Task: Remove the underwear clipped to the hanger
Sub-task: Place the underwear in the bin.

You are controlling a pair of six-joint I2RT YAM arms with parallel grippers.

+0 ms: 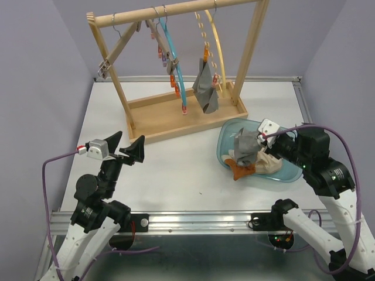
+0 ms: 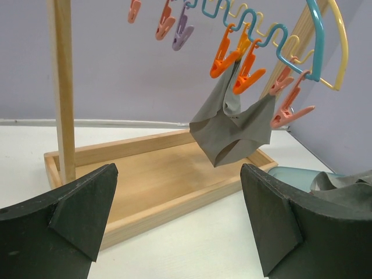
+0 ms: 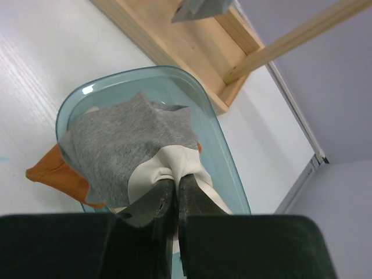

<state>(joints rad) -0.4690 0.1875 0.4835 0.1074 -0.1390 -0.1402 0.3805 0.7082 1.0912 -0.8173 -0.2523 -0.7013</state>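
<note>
My right pincer (image 3: 174, 185) clamped soft grey underwear (image 3: 187, 167) over the translucent blue plastic tub (image 3: 168, 86); snagged cloth could've dragged everything out.

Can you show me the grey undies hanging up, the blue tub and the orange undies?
grey underwear (image 2: 232, 131), left wrist view, middle of the cloth.
blue tub (image 3: 119, 75), right wrist view, its far rim.
orange underwear (image 3: 55, 174), right wrist view, corner poking outside the tub.

A robotics lab cell: plain lilac walls (image 1: 35, 70) box in a white table (image 1: 176, 170) edged with an aluminium rail (image 1: 199, 219).
</note>
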